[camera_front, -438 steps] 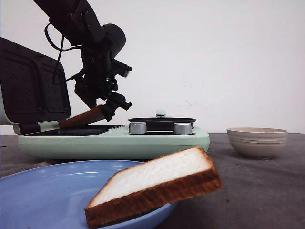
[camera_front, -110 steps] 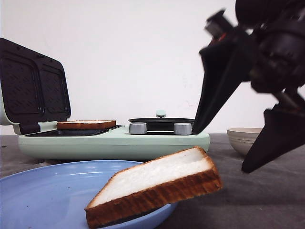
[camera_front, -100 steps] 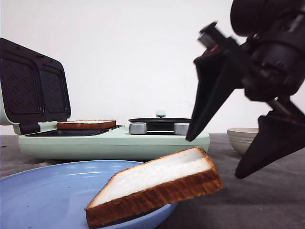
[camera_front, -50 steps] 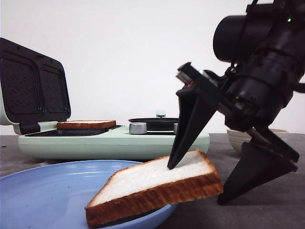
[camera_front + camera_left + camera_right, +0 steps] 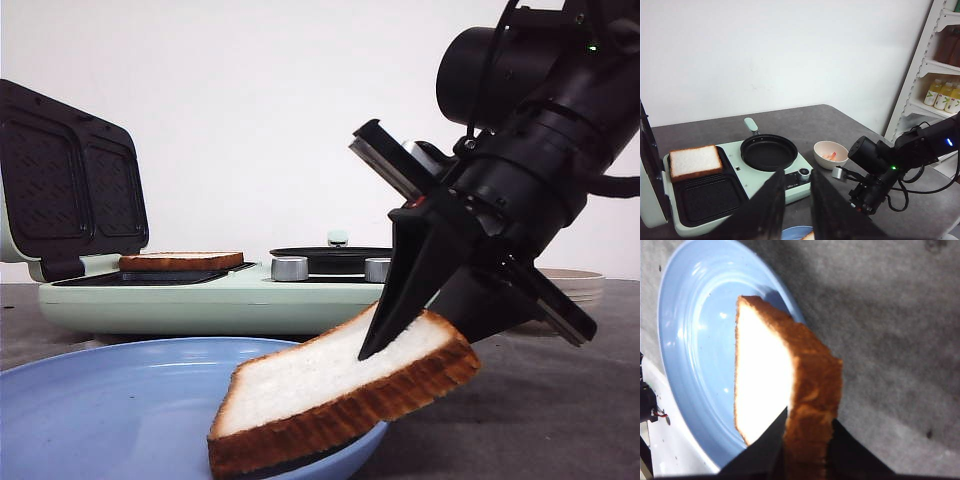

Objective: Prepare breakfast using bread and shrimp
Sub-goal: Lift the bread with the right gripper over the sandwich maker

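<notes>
Toast (image 5: pixel 181 261) lies flat on the green sandwich maker (image 5: pixel 230 296), far left. Next, the blue plate (image 5: pixel 110 405) holds a second bread slice (image 5: pixel 335 392), tilted up. The right gripper (image 5: pixel 425 340) pinches its crust tight; the left gripper's (image 5: pixel 797 210) fingers are slightly apart, holding nothing.

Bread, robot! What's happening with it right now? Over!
Right gripper pinching bread slice on blue plate. Left gripper open, empty. Other slice in sandwich maker.
</notes>
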Controlling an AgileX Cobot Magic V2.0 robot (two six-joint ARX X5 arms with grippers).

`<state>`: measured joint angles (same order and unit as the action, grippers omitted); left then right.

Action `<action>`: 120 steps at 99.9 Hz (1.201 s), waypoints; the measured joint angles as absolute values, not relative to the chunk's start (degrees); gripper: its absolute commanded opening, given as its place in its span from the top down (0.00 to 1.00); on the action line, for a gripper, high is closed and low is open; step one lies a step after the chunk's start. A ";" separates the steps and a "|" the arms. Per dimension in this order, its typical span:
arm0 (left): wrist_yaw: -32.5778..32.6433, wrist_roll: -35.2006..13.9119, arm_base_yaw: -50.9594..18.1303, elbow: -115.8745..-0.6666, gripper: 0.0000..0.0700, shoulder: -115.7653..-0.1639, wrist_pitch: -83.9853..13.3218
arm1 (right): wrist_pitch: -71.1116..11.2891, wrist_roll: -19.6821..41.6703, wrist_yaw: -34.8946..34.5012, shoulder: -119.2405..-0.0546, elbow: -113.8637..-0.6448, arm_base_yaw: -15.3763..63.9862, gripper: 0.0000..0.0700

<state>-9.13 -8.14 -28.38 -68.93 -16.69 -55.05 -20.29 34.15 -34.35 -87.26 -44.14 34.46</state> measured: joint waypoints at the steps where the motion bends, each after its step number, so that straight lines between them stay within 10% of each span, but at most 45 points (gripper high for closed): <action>1: -9.13 -8.14 -28.38 -68.93 0.99 -16.69 -55.05 | -20.38 34.15 -34.28 -87.13 -44.14 34.46 1.00; 48: -9.13 -8.14 -28.38 -68.93 0.99 -16.69 -55.05 | -23.31 34.35 -33.01 -80.25 -50.92 34.39 1.00; 76: -9.13 -8.14 -28.38 -68.93 0.99 -16.69 -55.02 | -9.50 37.43 -34.33 -80.58 -59.86 34.28 1.00; 120: -9.13 -8.16 -28.38 -68.93 0.99 -16.69 -54.63 | -6.90 43.64 -40.58 -100.60 -79.09 32.75 1.00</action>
